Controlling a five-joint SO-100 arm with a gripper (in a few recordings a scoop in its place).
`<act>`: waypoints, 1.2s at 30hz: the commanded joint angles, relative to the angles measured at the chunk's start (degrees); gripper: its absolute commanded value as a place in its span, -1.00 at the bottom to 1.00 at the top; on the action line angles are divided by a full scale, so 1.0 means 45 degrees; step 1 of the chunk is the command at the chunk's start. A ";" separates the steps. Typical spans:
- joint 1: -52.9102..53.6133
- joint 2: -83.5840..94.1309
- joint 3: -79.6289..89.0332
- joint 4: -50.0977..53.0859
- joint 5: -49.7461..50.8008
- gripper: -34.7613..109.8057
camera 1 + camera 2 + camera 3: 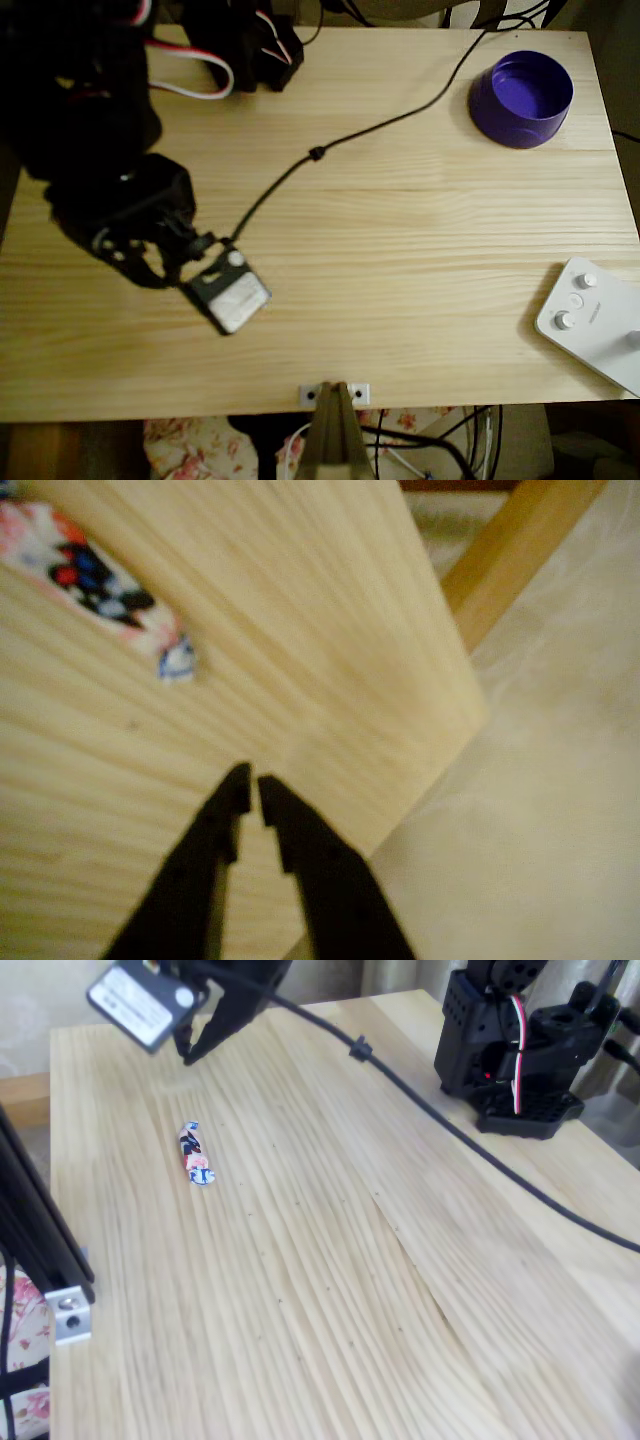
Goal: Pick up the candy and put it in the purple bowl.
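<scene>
The candy [196, 1154] lies flat on the wooden table [330, 1290] near its left edge in the fixed view, with a pinkish wrapper, dark and red marks and pale twisted ends. In the wrist view the candy [100, 580] sits at the upper left, well off the fingers' line. My gripper [187, 1055] hangs above the table a short way beyond the candy, apart from it. Its black fingertips [238, 780] stand almost together with nothing between them. The purple bowl [522, 97] stands at the far right corner of the overhead view, across the table from the arm [120, 200], which covers the candy there.
A black cable [380, 125] runs across the table from the wrist camera [228, 290] toward the bowl. A white device with round knobs [590, 320] lies at the right edge. The arm's base [510, 1050] and a camera clamp [65, 1315] stand at the table's edges.
</scene>
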 commanded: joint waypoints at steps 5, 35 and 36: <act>-0.1133 -0.0352 -0.3340 0.2773 -0.0215 -0.51; -0.1797 -0.5039 -0.7285 0.6250 -0.2070 -0.33; -0.1797 -0.5039 -0.7266 0.6348 -0.2129 -0.31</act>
